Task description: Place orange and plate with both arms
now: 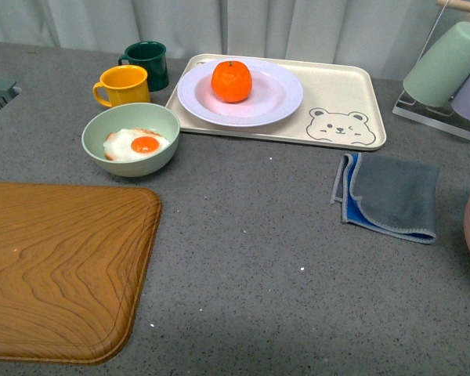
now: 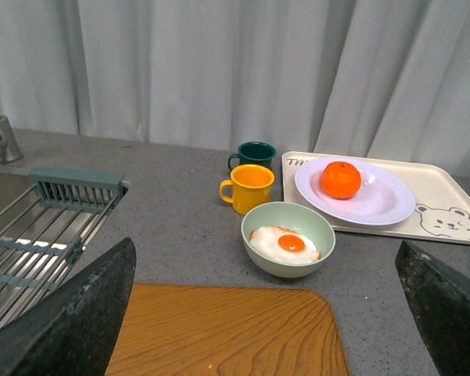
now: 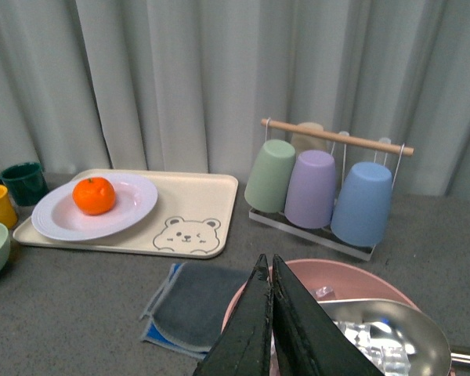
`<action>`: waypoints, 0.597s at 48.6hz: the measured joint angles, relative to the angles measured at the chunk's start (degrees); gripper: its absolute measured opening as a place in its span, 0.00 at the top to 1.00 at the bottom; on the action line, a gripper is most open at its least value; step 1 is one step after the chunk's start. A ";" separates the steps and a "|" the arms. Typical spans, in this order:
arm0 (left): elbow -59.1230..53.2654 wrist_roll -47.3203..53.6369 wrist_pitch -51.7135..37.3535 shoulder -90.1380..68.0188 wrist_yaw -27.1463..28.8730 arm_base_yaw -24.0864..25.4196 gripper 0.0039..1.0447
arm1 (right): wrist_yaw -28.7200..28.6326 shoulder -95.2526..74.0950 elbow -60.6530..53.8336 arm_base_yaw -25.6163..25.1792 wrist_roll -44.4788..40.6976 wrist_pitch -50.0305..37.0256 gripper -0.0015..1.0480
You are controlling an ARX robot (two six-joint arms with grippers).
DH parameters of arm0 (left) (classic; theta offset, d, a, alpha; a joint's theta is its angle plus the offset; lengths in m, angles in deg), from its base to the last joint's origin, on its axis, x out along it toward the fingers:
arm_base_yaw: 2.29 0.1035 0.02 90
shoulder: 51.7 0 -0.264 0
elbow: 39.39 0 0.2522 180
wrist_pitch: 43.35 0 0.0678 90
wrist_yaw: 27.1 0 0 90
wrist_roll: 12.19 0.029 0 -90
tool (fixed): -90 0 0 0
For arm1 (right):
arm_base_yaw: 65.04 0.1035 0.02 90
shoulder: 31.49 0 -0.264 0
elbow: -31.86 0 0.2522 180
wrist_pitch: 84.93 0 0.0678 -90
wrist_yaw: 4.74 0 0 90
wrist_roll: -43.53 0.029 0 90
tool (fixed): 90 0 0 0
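Wood comes first: a brown cutting board (image 1: 59, 266) lies on the grey bench (image 1: 251, 251) at my near left, its rounded corner toward the middle. Neither of my arms shows in the front view. From my left wrist camera, my left fingers (image 2: 266, 313) are released, the two dark pads spread wide at either edge of the picture with nothing between them. From my right wrist camera, my right fingers (image 3: 271, 329) are clenched, the two dark tips pressed together with nothing seen between them, above a pink bowl (image 3: 360, 290) holding a metal ladle (image 3: 392, 337).

To my right on the bench lies a folded grey-and-blue cloth (image 1: 390, 196). To my left a pale green bowl (image 1: 131, 139) holds a fried egg (image 1: 137, 144). Just behind that bowl stands a yellow mug (image 1: 123, 84), and a dark green mug (image 1: 146, 64) behind it.

Farther back lies a cream bear tray (image 1: 341, 110). The plate (image 1: 240, 92) rests on the tray's left part, and the orange (image 1: 232, 81) sits on the plate, a little left of its middle. At the far right a rack (image 3: 313, 223) holds upturned green, purple and blue cups. A sink with a wire rack (image 2: 39, 227) shows at my far left, and grey curtains (image 2: 219, 70) close the back.
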 joint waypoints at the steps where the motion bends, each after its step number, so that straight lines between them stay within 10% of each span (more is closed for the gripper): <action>1: 0.00 -0.02 0.00 0.02 -0.02 0.00 0.06 | -0.02 0.13 0.00 0.00 0.00 0.02 0.95; 24: 0.00 -0.02 0.00 0.02 -0.02 0.00 0.06 | 0.00 0.20 -0.02 0.00 0.02 0.26 0.09; 29: 0.00 -0.02 0.00 0.02 -0.02 0.00 0.06 | 0.00 0.20 -0.02 0.00 0.04 0.26 0.09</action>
